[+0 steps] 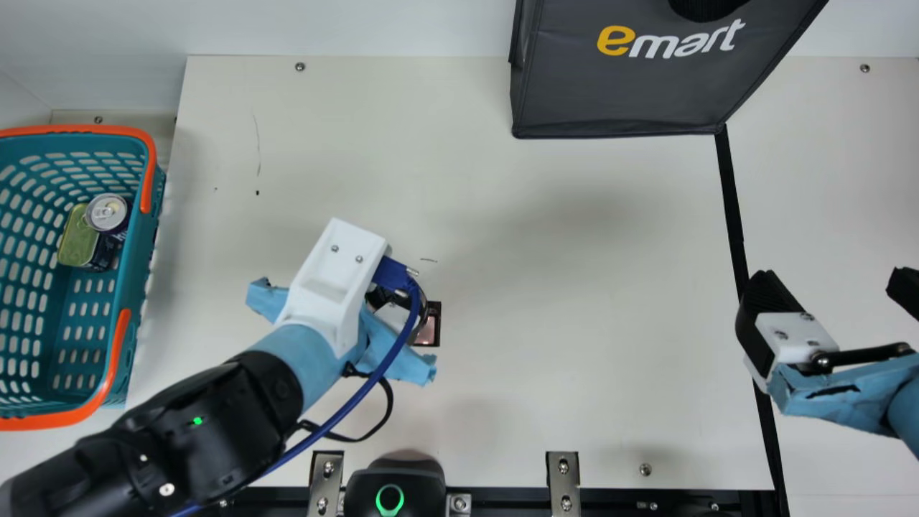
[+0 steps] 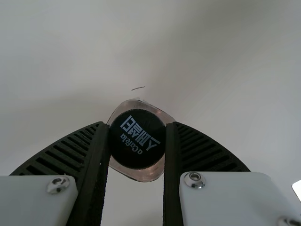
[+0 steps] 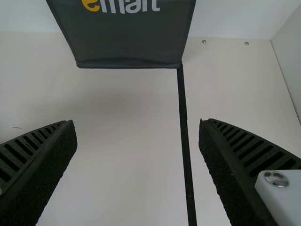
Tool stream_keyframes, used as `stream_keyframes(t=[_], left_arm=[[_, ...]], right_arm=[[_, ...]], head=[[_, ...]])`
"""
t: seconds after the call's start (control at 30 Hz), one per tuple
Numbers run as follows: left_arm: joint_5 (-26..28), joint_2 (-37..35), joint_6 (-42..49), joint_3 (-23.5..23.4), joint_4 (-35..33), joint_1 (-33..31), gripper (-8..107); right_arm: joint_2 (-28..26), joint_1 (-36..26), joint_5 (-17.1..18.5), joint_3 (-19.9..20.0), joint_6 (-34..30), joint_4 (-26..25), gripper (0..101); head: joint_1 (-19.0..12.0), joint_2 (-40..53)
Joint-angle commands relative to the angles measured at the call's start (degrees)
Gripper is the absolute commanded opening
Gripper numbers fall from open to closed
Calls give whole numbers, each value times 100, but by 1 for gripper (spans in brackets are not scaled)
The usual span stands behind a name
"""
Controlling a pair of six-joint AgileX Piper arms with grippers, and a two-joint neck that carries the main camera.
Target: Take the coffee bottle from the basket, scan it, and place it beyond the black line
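Over the table [image 1: 574, 323] | left end effector [image 1: 420, 319] is closed on coffee bottle [image 2: 137, 141] | right end effector [image 1: 831, 281] wide open, empty

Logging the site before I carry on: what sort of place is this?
Probably a mock store checkout: a shopping basket with cans inside, a scanner-like device with a green ring, and a dark shopping bag.

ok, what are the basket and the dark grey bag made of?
Basket: likely moulded plastic, smooth with a soft sheen; the regular slots through its thin walls suggest it. Bag: probably matte fabric, woven or nonwoven, maybe coated; bound edges and faint creases point that way, but the weave can't be made out.
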Motion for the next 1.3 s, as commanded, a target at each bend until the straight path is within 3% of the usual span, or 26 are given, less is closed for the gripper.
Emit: stream_keyframes(t=[0.0, 0.27, 0.53, 1.27], left_arm=[[-130, -67, 462, 37, -151, 85, 10], [-534, -344, 1940, 192, -956, 514, 10], [-619, -591, 3509, 262, -1929, 941, 10], [124, -940, 7206, 293, -4298, 2220, 10]], right_arm=[[0, 0, 0, 0, 0, 0, 91], [0, 0, 0, 0, 0, 0, 91], [0, 0, 0, 0, 0, 0, 91], [0, 0, 3, 0, 0, 0, 91]], head=[[-96, 9], [-96, 9], [-96, 9], [-96, 9]])
